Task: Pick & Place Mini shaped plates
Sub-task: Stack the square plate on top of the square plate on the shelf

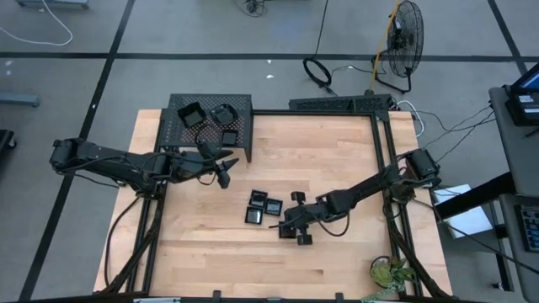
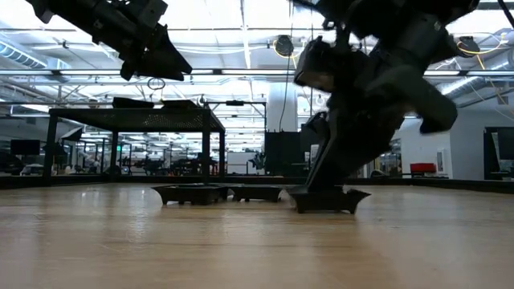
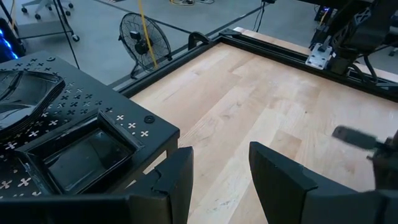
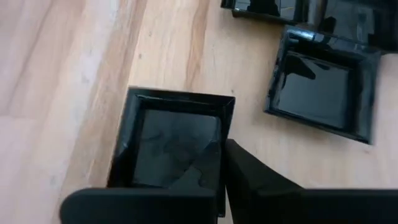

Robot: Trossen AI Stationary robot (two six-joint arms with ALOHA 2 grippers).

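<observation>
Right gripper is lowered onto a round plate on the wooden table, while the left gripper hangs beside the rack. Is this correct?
Only the shape is wrong: the plate is square, as the right wrist view shows. The right gripper is lowered onto it on the wooden table, while the left gripper hangs beside the rack.

Mesh rack (image 1: 180,126), fan (image 1: 408,34), plant (image 1: 389,273)

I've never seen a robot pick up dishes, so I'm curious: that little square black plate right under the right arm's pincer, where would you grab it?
By its raised rim, coming from above. The square plate lies flat on the table, so only its upright edge offers hold: one finger inside the well, one outside the wall. The right pincer seems to straddle that edge, and it has closed.
</observation>
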